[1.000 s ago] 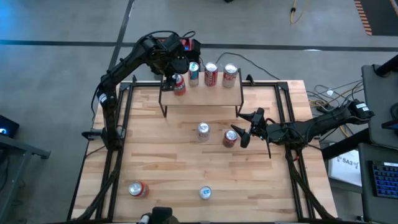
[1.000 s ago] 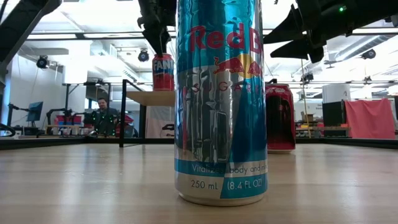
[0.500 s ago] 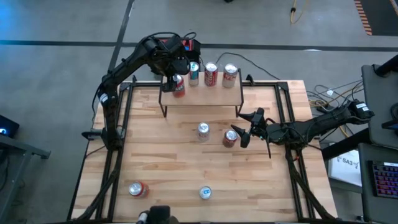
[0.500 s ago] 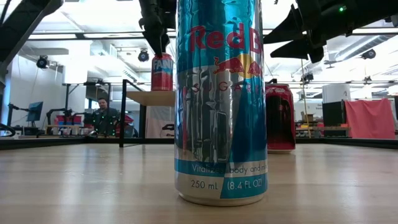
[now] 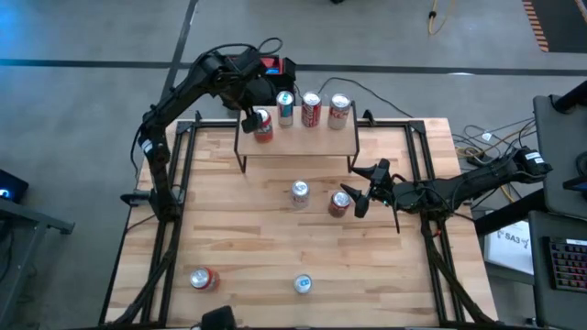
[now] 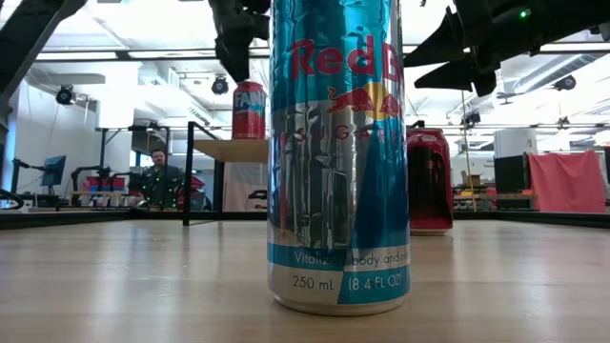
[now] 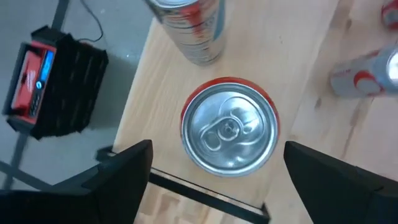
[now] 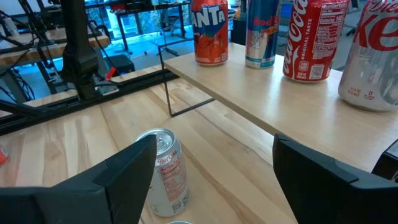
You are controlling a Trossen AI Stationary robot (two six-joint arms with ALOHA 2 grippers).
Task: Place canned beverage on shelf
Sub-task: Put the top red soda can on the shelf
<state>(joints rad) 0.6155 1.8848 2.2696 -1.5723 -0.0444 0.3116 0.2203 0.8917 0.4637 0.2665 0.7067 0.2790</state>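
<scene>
Although the table [image 5: 275,238] carries four loose cans, the trouble spot is the shelf [image 5: 307,137] along its far edge, where the orange Fanta can [image 5: 263,126] stands upright at the left end, near the rim. If the left gripper [image 5: 249,98], fingers spread above it, swings sideways while withdrawing, it could clip the can off. Earlier those fingers enclosed the can; now they have opened and lifted clear. The right gripper [image 5: 356,197], half open and empty, waits beside a red can [image 5: 339,203] mid-table.
</scene>
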